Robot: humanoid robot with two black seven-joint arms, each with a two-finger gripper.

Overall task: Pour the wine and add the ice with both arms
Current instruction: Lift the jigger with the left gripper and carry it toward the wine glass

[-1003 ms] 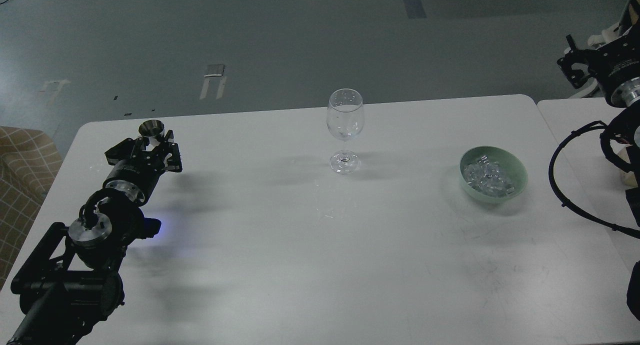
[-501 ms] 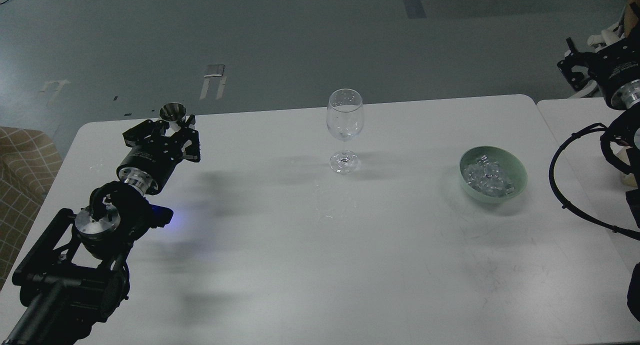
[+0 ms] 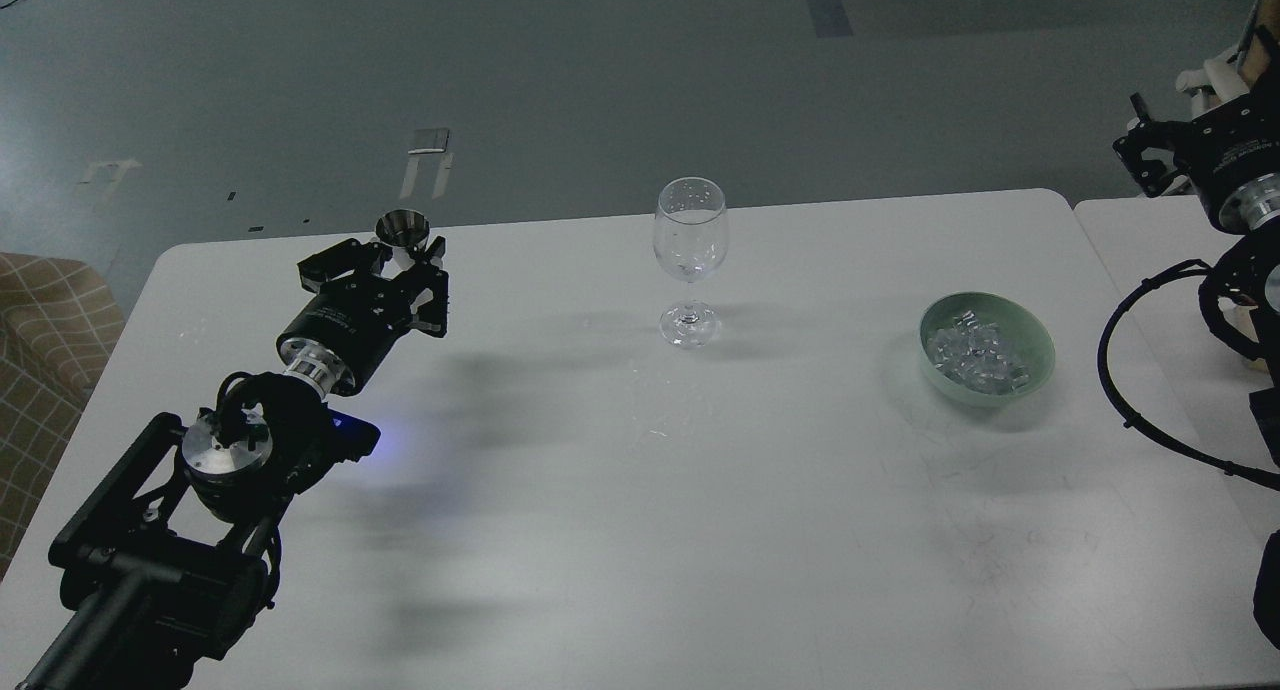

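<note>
Two black arms are seen over the white tabletop. At 9 o'clock, the left pincer is clamped on a small steel cup, held upright above the tabletop and well apart from the empty wine glass, which stands at 12 o'clock. At 3 o'clock, the ice is heaped in a pale green bowl, untouched. At the 2 o'clock edge, the right pincer is raised off the tabletop; its fingers are wide apart. The pouring step is judged to be in hand: the cup must next be carried rightward to the glass rim and tipped gently, without the glass being knocked.
</note>
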